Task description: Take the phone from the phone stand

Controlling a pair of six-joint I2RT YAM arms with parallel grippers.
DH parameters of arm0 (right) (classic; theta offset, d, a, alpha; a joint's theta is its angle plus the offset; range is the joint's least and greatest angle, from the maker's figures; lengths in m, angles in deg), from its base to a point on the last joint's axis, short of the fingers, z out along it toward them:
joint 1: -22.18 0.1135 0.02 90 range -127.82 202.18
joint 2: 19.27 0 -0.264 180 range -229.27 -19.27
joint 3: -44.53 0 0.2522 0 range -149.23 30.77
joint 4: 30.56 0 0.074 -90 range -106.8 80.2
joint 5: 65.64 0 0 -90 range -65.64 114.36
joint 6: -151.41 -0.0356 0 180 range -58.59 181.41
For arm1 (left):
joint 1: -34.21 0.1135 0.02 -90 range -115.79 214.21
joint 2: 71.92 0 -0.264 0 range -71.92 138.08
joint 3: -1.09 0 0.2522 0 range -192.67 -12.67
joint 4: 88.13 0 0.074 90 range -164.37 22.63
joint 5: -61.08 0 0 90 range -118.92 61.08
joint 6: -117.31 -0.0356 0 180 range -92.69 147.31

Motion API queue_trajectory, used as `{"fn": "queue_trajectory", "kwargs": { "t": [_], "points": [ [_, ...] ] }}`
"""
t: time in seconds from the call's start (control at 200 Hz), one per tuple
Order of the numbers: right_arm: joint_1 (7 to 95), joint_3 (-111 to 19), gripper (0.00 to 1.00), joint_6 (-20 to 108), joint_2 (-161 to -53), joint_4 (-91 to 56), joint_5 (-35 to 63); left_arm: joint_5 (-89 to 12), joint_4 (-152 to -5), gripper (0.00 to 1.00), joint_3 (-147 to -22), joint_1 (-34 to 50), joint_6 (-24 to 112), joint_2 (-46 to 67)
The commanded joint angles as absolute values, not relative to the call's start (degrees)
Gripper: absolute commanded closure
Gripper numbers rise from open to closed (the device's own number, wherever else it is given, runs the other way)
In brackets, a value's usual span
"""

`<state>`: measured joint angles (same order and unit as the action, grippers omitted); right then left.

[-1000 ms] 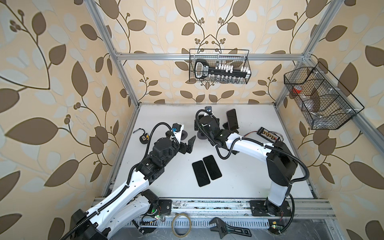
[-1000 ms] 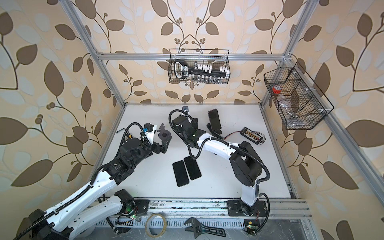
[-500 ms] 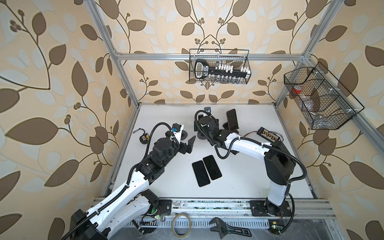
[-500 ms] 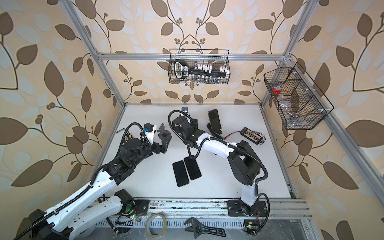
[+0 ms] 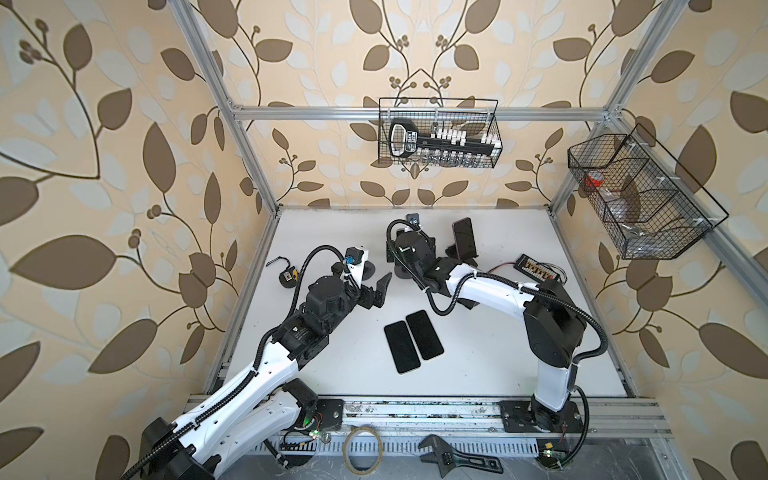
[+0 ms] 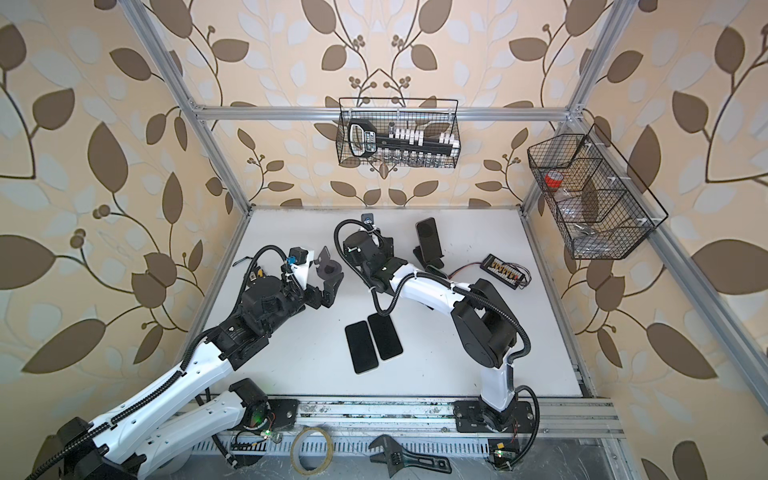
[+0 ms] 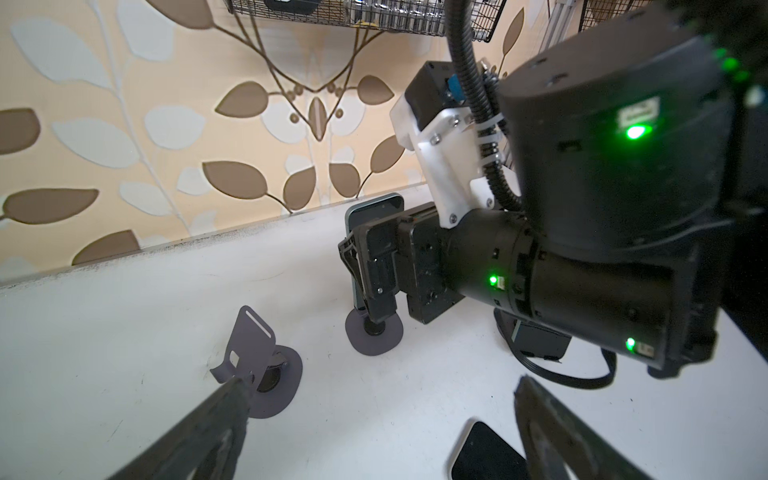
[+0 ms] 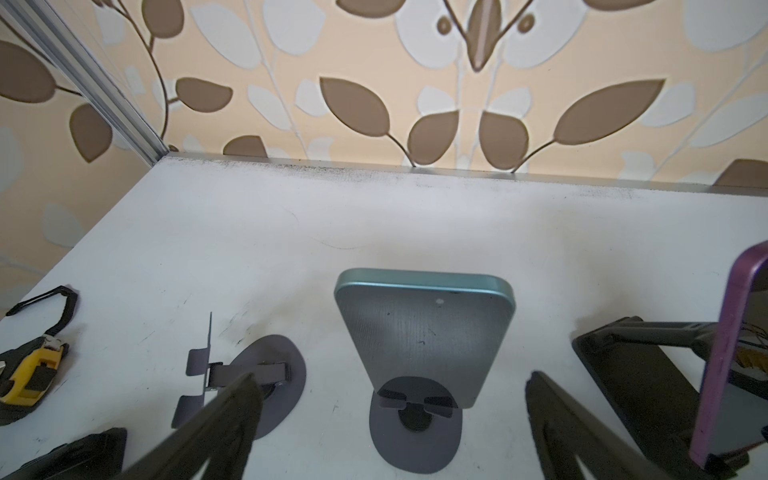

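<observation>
A teal phone [image 8: 424,336] leans upright on a small grey phone stand [image 8: 415,432] near the back middle of the table. My right gripper [image 8: 392,378] faces it, open, one finger on each side of its lower end, touching nothing. In the left wrist view the right gripper [image 7: 365,270] hides most of the teal phone [image 7: 374,210]. My right arm covers the phone in both top views. My left gripper [image 5: 376,289] is open and empty beside an empty grey stand [image 7: 253,353]. A purple phone [image 5: 463,237] leans on a black stand [image 8: 623,365].
Two black phones [image 5: 401,347] [image 5: 424,334] lie flat side by side mid-table. A yellow tape measure [image 5: 289,276] lies at the left edge. A charger board with wires [image 6: 503,270] lies at the right. Wire baskets [image 5: 438,133] hang on the walls.
My right arm has edged slightly left toward the teal phone. The left arm has not moved. Both grippers stay open.
</observation>
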<state>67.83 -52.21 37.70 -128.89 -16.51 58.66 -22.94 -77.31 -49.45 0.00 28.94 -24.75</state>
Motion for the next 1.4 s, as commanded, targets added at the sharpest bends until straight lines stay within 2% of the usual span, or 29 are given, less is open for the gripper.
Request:
{"fn": "queue_trajectory", "kwargs": {
  "t": [0.0,1.395],
  "points": [
    [67.5,-54.4,0.0,38.1,-130.3,-15.8,59.6,-22.2,-78.1,0.01,-52.0,-0.6,28.5,-25.7],
    [66.3,-57.2,0.0,37.1,-134.0,-14.6,58.9,-21.6,-77.9,0.01,-52.0,-1.3,28.3,-25.3]
  ]
}}
